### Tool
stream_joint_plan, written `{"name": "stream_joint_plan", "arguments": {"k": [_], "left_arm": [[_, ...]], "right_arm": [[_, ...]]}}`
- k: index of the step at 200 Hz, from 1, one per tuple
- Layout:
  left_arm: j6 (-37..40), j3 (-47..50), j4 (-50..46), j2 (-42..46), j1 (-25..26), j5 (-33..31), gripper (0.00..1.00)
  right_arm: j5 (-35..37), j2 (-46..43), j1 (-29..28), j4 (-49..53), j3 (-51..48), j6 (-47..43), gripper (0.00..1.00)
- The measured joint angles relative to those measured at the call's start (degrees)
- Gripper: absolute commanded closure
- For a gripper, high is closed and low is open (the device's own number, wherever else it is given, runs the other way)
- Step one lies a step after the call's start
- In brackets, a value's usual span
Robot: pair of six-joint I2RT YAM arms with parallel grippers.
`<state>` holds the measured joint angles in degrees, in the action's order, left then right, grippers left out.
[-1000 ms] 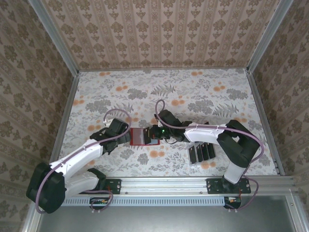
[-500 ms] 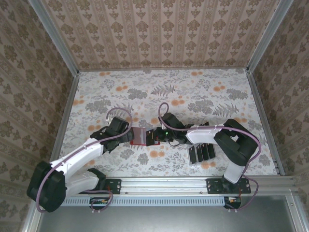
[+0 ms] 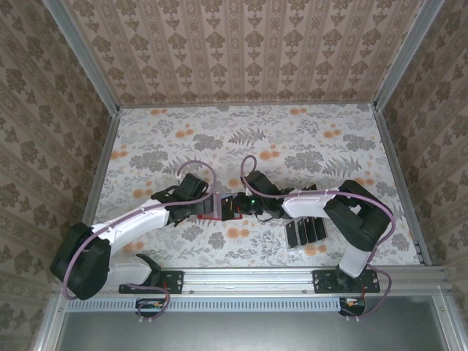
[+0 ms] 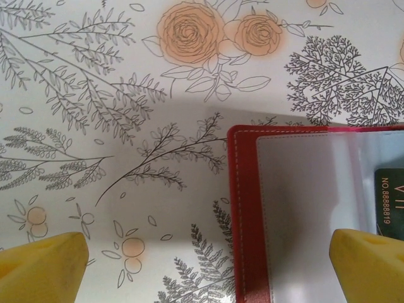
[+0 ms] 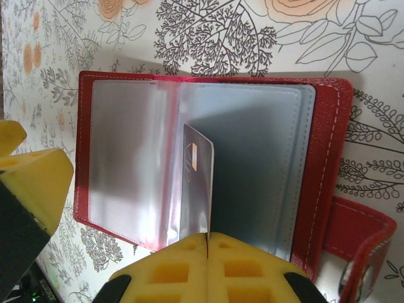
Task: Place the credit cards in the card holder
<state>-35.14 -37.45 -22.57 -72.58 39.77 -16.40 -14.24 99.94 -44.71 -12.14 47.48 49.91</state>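
Observation:
The red card holder (image 3: 214, 208) lies open in the middle of the table, its clear sleeves (image 5: 252, 158) facing up. My right gripper (image 5: 207, 238) is shut on a credit card (image 5: 197, 183), which stands on edge with its far end among the sleeves. My left gripper (image 4: 205, 270) is open, its yellow fingers (image 4: 44, 265) straddling the holder's left edge (image 4: 246, 221) just above it. In the left wrist view the held card (image 4: 388, 196) shows through a sleeve. More black credit cards (image 3: 303, 230) stand in a clear slotted tray to the right.
The holder's clasp tab (image 5: 356, 249) sticks out on its right side. A yellow finger of the left gripper (image 5: 31, 183) sits close beside the holder's left edge. Metal rails and patterned walls enclose the floral table (image 3: 292, 146).
The left gripper has slid right to the holder's left edge. The right gripper dipped slightly toward the holder with the card, then held still.

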Motion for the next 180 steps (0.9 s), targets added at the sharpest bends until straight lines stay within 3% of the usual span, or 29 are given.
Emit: {"name": "stream_joint_plan", "arguments": {"k": [87, 180], "left_arm": [[0.37, -2.82, -6.23, -8.66, 1.07, -3.93, 0.0], [-1.27, -2.82, -8.13, -9.2, 1.03, -4.9, 0.0]], "right_arm": [[-0.02, 0.37, 0.11, -1.25, -0.42, 1.38, 1.0], [-1.7, 0.72, 0.96, -4.98, -1.46, 3.02, 1.0]]}}
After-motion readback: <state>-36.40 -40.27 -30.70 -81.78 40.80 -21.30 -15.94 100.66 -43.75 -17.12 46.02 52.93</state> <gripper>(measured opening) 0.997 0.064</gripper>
